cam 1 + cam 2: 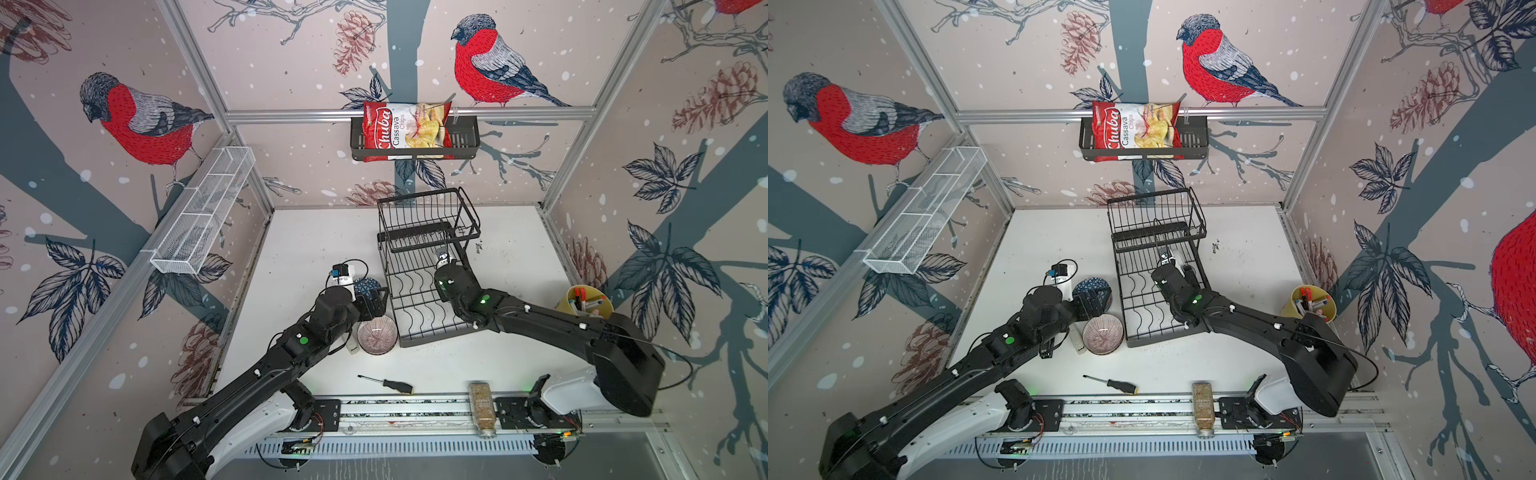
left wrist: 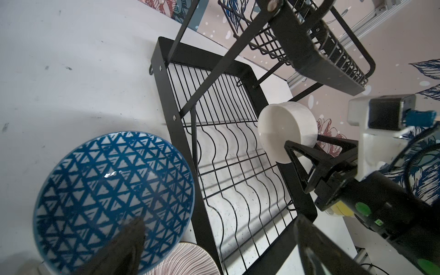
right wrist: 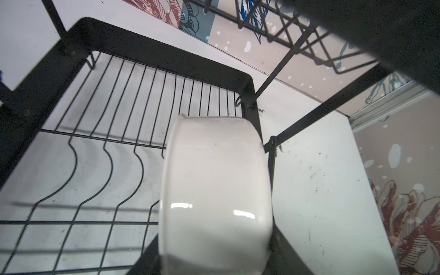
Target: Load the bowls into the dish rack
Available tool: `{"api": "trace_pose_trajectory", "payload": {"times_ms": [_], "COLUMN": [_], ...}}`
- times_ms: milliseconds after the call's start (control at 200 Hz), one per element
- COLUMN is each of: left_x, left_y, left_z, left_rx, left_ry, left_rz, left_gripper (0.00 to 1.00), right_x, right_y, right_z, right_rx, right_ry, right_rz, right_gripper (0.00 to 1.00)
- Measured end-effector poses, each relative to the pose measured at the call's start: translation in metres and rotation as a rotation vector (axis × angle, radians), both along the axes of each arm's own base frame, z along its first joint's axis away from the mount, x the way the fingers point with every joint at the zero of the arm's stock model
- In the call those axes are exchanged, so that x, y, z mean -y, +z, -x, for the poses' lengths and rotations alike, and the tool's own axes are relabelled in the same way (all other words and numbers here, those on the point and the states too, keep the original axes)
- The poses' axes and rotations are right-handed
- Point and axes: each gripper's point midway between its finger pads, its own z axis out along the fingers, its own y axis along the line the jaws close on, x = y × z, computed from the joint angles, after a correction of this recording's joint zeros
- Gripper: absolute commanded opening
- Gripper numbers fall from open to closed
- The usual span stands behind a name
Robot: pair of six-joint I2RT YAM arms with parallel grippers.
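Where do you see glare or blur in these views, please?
Left wrist view: a small glint inside the blue bowl, and the left fingers are dark and blurred. Right wrist view: two highlights on the white bowl, its near edge soft. Both top views: sharp, evenly lit.

The red-and-white crinkled foil chips bag (image 1: 405, 131) carries the only legible print: "Chuba" in large white script on its red side, then "Cassava Chips" in dark letters on the white panel, all running sideways up the bag. Both top views show it. The label on the clear glass spice jar (image 1: 482, 409) is too small to read.
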Motion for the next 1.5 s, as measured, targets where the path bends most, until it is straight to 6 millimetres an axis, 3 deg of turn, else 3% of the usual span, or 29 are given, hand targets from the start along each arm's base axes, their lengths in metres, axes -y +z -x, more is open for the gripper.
{"api": "trace_pose_trajectory", "payload": {"times_ms": [675, 1121, 1501], "left_x": [-0.020, -0.024, -0.029], "left_y": [-0.006, -0.010, -0.011], "left_z": [-0.001, -0.001, 0.001], "left_rx": [-0.009, -0.024, -0.030], "left_ry": [0.054, 0.064, 0.073], "left_rz": [-0.005, -0.016, -0.021], "left_gripper": [0.97, 0.97, 0.97], "right_x": [-0.024, -0.040, -0.057], "right_y": [-0.024, -0.029, -0.044], "right_z": [-0.047, -0.084, -0.090], "right_rx": [0.108, 0.169, 0.146], "right_ry": [0.009, 0.010, 0.070], "right_rz": [0.376, 0.453, 0.436], "right_gripper": [0.55, 0.56, 0.58]}}
